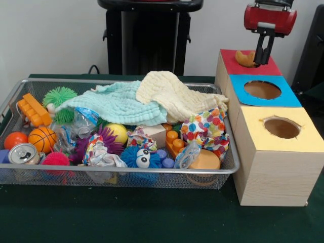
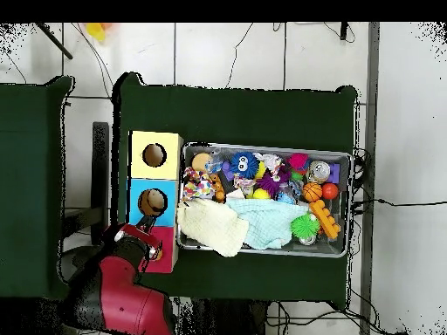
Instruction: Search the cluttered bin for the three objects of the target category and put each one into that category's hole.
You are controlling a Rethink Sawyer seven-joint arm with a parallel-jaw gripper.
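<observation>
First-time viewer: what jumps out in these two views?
The wire bin heaped with bright toys, with a mint cloth and a cream cloth draped across its back. Beside it stands a row of three wooden boxes topped yellow, blue and red. The gripper hangs over the red one, right next to a tan object lying there.

Cloths (image 1: 147,98) hide the bin's (image 1: 230,164) rear contents
</observation>
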